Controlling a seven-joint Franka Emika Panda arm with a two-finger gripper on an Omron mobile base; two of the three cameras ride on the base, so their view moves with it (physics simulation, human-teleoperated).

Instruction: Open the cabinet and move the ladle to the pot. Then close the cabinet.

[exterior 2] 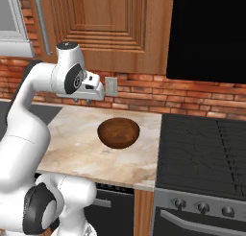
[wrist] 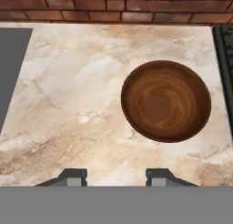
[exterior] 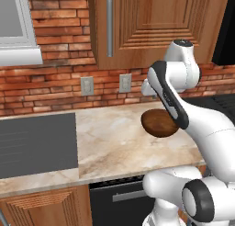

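We see the cabinet [exterior: 156,27] on the brick wall [exterior: 59,82] above the table [exterior: 119,142], its door shut and its bar handle [exterior: 109,26] at the left edge. On the table, near the stove [exterior 2: 206,148] at its right, sits a brown bowl [wrist: 166,100]. Our gripper [wrist: 115,177] hangs above the table, fingers apart and holding nothing.

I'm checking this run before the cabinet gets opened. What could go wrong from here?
The cabinet is shut, and its bar handle sits high, left of the tool; a long reach might miss it. The wooden bowl lies just below the tool, so a low swing could knock it. The door may swing into the arm.
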